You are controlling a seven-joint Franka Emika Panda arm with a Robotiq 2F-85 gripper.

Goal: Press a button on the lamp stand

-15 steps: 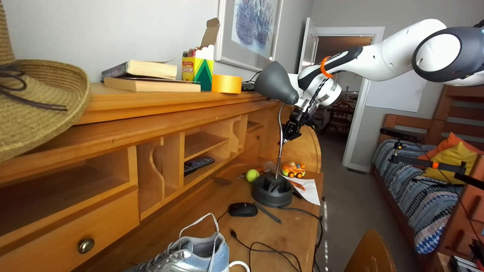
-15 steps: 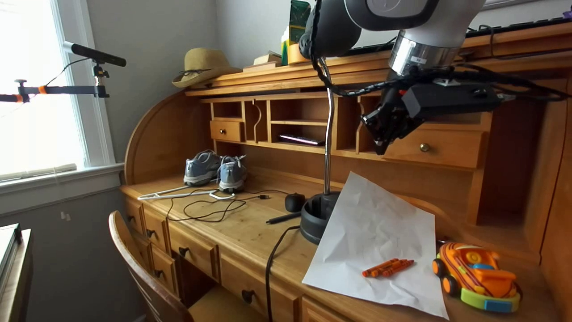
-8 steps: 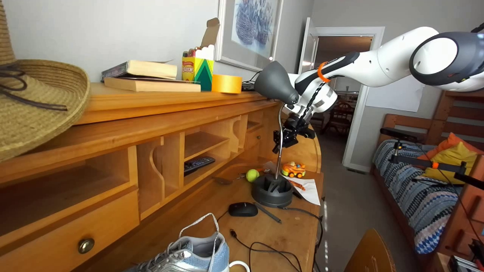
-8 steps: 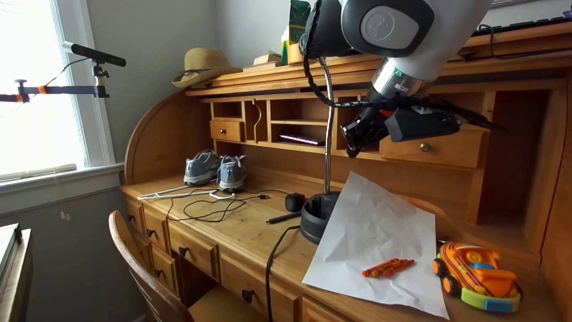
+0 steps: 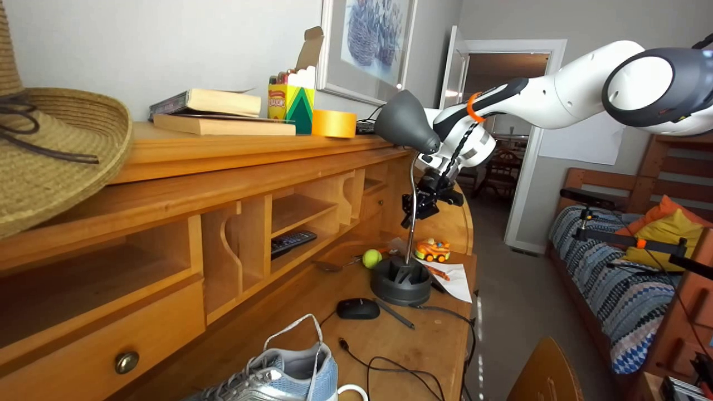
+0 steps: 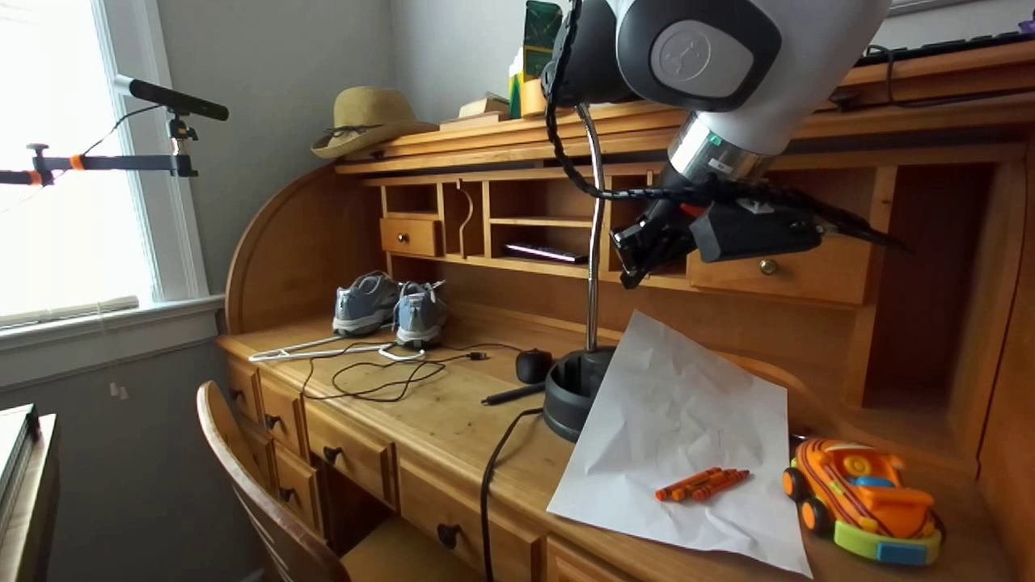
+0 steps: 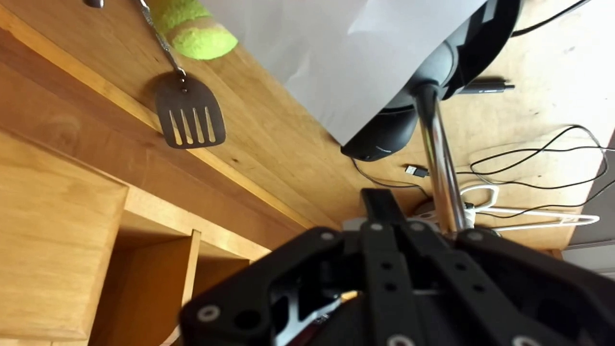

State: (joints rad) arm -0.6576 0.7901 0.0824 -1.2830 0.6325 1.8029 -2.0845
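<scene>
1. Desk (image 6: 461,428) underneath: treat as firm backing for a downward push.
2. Arm (image 5: 585,89) above, with a black hose (image 6: 639,194) across the lamp stand (image 6: 593,299) in an exterior view: lower gently, to avoid snagging.
3. Lamp stand upright on the desk top, chrome stem (image 7: 438,154) over a round black base (image 5: 400,287): push straight down, not sideways, for fear of tipping or sliding.
4. Paper sheet (image 6: 679,428) in front of part of the base in the wrist view: avoid pressing through or dragging.
5. Gripper (image 7: 378,202) closed, apparently on nothing, higher than the base; near the stem, with a gap between fingertips (image 6: 630,279) and stem in an exterior view. Good poking shape: descend beside the stem.
6. Button indistinct in every view, probably on the base: locate first, press briefly, lift off.
</scene>
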